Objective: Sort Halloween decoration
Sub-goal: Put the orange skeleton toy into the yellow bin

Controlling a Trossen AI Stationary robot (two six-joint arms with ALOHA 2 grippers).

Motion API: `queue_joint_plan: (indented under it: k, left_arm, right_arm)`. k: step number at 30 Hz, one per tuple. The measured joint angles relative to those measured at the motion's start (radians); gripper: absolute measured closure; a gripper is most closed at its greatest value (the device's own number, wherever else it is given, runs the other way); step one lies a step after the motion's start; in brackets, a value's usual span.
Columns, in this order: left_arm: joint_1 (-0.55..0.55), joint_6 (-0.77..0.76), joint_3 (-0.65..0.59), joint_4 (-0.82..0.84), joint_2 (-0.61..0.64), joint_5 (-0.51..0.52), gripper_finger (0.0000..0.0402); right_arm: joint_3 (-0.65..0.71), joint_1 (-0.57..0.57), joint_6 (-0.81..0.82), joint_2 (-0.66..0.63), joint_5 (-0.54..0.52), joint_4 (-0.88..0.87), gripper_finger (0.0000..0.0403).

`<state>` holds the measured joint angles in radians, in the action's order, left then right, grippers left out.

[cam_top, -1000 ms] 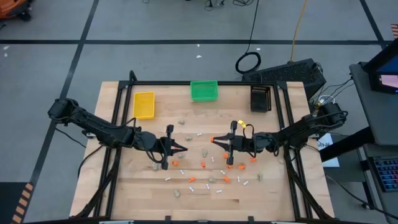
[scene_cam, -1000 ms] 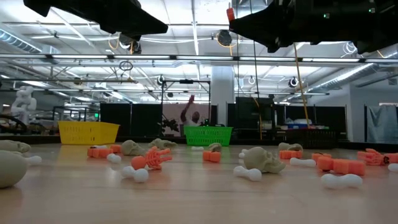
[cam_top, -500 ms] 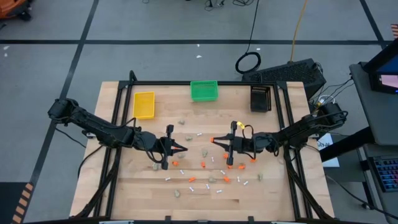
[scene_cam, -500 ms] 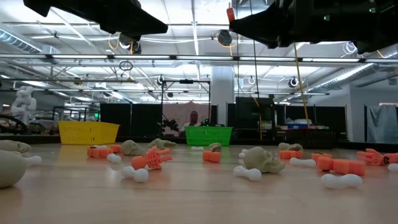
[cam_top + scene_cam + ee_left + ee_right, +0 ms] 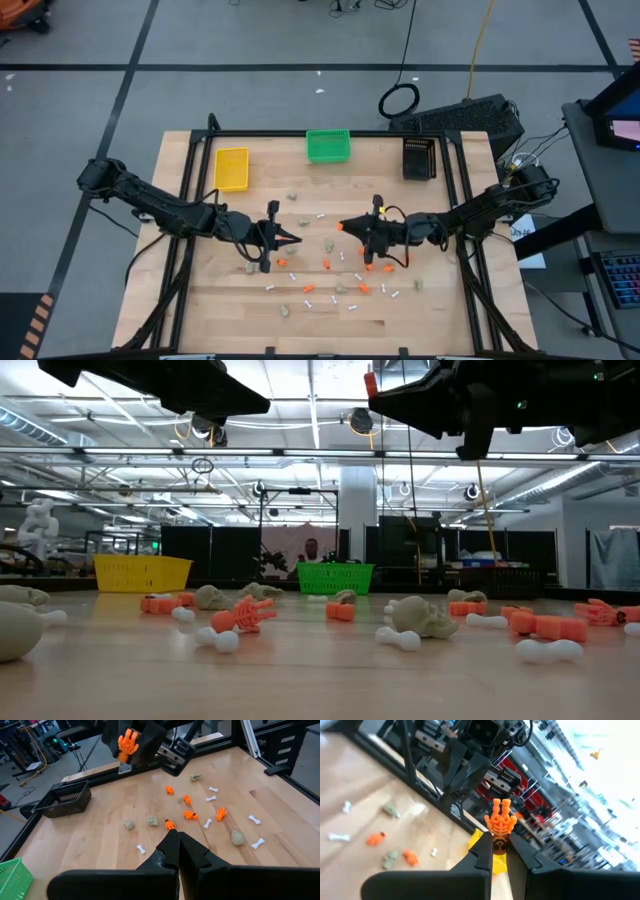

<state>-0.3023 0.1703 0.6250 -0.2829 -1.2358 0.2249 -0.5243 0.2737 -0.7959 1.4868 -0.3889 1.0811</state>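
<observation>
Pinches an orange skeleton hand [image 5: 500, 822] tight in the right claw [image 5: 347, 225], raised above mid-table. Has rolled that wrist over since half a second ago without shifting place, likely readying a carry to a bin. Holds the left claw [image 5: 292, 238] closed and empty, hovering nearby. Leaves the other pieces [image 5: 330, 266] scattered across the table [image 5: 200, 300]. Shows no readable writing.

Along the far edge of the wooden surface [image 5: 200, 300] sit a yellow bin [image 5: 231, 168], a green bin [image 5: 328, 146] and a black bin [image 5: 420, 158].
</observation>
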Motion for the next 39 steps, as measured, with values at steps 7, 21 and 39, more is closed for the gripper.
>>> queue_joint_plan:
  k: [7,21,39]
  left_arm:
    - [0.0,-0.001,0.0,0.0,0.0,0.0,0.0402]
    - [0.0,-0.003,0.0,0.0,0.0,0.0,0.0402]
    - [0.0,-0.005,0.0,-0.003,0.0,0.0,0.0402]
  right_arm:
    - [0.0,0.0,-0.104,0.0,0.0,-0.001,0.0387]
    - [0.0,0.0,0.003,0.0,-0.002,-0.001,0.0387]
    - [0.0,0.0,0.148,0.0,-0.002,-0.011,0.0387]
